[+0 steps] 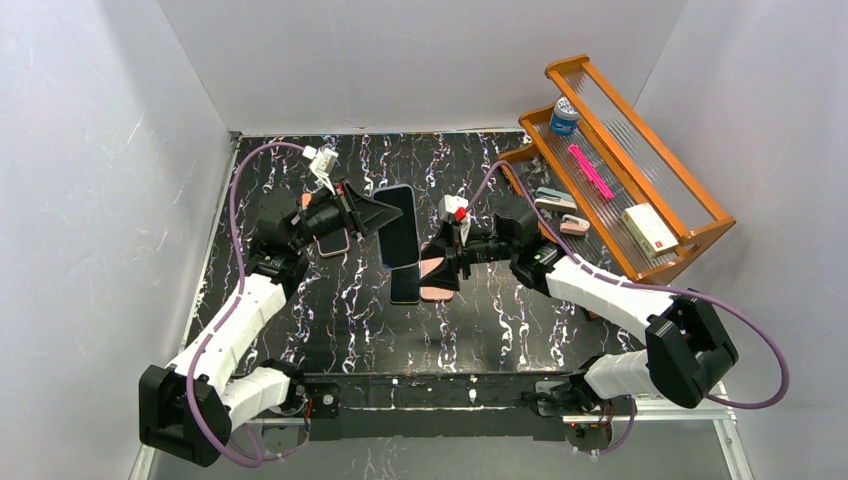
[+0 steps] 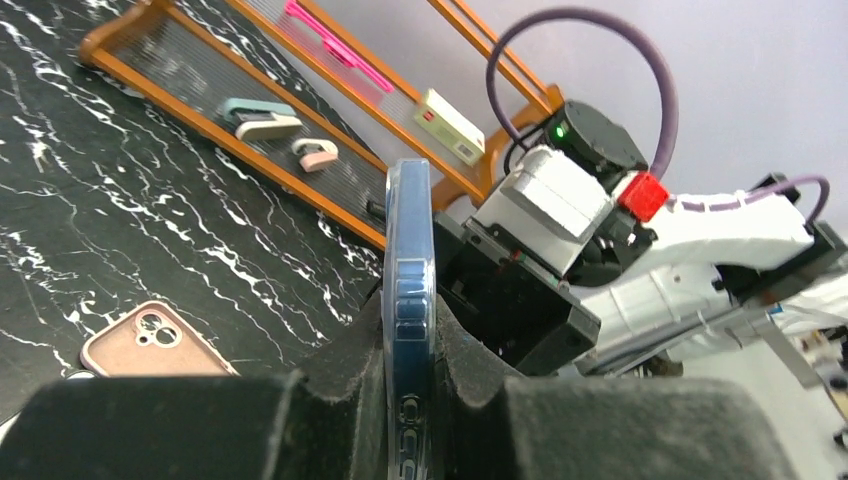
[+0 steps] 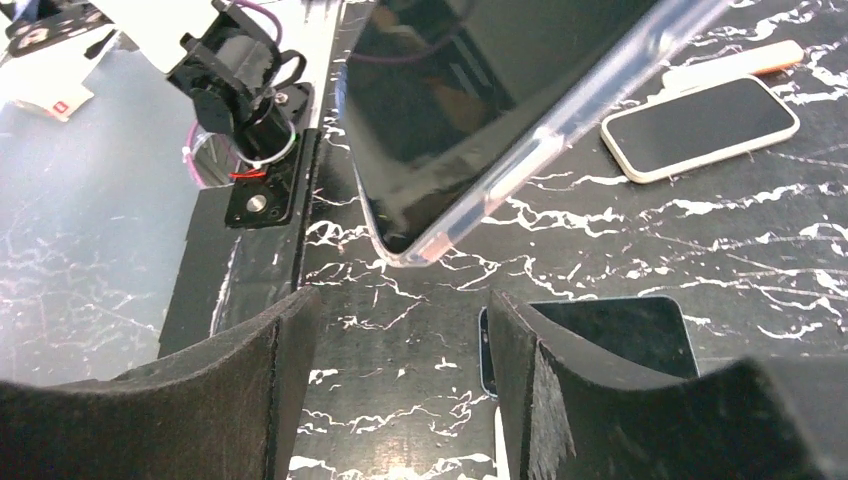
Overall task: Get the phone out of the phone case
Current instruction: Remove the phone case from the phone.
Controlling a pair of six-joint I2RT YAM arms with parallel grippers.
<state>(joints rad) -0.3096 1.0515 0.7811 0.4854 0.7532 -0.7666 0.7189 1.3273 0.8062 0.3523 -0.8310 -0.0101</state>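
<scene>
The left gripper (image 2: 410, 365) has its black foam pads clamped on the edge of the clear, glossy plastic phone case (image 2: 410, 240), held on edge at centre frame above the black, white-veined table (image 3: 700, 260). The dark, glass-faced phone (image 3: 470, 80) appears still seated inside. The right gripper (image 3: 400, 315) stands apart below its corner. The phone is likely stiff, slick and fragile, so peel the springy rim at a corner.

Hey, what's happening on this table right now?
The left hand is clamped on a phone in a clear case, holding it up off the black marble table. The right hand hangs open near one corner, not touching. The phone looks fully seated in the case, so nothing is out yet.
</scene>
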